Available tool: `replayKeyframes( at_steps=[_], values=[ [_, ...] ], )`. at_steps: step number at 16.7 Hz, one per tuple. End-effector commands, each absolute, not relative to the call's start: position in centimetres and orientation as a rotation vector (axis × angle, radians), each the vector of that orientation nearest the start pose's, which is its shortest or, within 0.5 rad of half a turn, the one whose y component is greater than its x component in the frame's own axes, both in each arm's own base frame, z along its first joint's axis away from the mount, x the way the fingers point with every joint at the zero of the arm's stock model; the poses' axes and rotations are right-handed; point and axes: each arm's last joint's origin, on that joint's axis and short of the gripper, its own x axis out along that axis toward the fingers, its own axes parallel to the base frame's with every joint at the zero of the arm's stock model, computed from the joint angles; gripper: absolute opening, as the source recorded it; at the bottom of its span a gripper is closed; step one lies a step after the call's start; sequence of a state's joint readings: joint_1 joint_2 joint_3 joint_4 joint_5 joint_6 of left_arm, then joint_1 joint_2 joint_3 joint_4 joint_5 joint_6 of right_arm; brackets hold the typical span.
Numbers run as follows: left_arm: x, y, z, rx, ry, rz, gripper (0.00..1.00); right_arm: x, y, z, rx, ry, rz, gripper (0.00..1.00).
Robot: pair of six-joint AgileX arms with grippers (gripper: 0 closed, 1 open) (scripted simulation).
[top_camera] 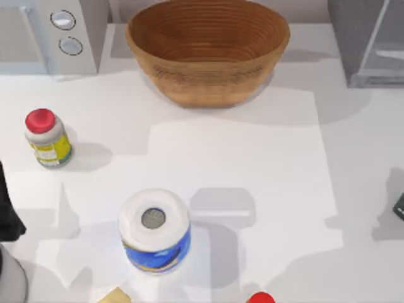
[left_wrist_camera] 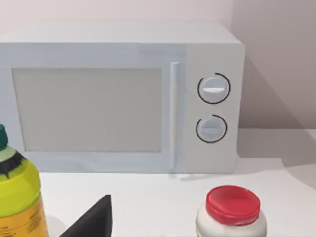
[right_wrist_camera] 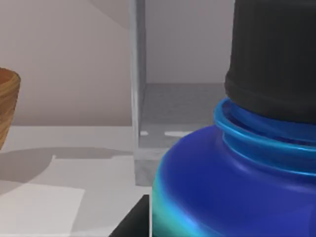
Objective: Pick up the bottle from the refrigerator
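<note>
Your right gripper [top_camera: 399, 206] sits at the right edge of the table, about level with the near half and well short of the refrigerator [top_camera: 355, 44] in the far right corner. From its wrist camera the bottle [right_wrist_camera: 222, 187] is very close: a blue body shading to teal low on one side, ringed blue at the neck, with a dark top above. A dark part of the gripper lies just beside the bottle's lower body. You cannot tell from this how wide the gripper is or whether it has hold of the bottle. Behind the bottle stands the refrigerator's grey front frame, with the bare grey shelf floor beyond it, so the bottle is on the near side of the cabinet's opening. The wicker bowl [top_camera: 207, 50] sits at the far middle of the table.

Your left arm [top_camera: 9, 208] is parked at the left edge, and you cannot tell the state of its gripper either. Its camera looks at the white microwave [left_wrist_camera: 123, 94] in the far left corner, with the red-capped bottle [top_camera: 47, 137] in front of it and a yellow-green bottle [left_wrist_camera: 17, 197] to one side. A white roll with a blue label [top_camera: 154, 230] stands near the middle.
</note>
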State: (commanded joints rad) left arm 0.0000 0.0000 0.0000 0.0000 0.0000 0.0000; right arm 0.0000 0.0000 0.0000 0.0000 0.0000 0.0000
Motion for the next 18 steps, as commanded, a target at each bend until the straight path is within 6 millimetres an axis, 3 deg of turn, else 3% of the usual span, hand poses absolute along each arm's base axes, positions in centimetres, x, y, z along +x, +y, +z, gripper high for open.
replayKeyframes(
  at_steps=[4,8,12,18],
  values=[
    [10.6,-0.1,16.0,0.000,0.000,0.000,1.00,10.6,-0.1,16.6,-0.002,-0.014,-0.008,0.00],
    [10.6,-0.1,16.0,0.000,0.000,0.000,1.00,11.4,0.2,19.4,-0.013,-0.094,-0.034,0.00],
    [10.6,-0.1,16.0,0.000,0.000,0.000,1.00,13.3,0.9,22.3,-0.008,-0.175,-0.056,0.00],
    [10.6,-0.1,16.0,0.000,0.000,0.000,1.00,16.4,2.7,25.0,0.028,-0.258,-0.073,0.00]
  ],
)
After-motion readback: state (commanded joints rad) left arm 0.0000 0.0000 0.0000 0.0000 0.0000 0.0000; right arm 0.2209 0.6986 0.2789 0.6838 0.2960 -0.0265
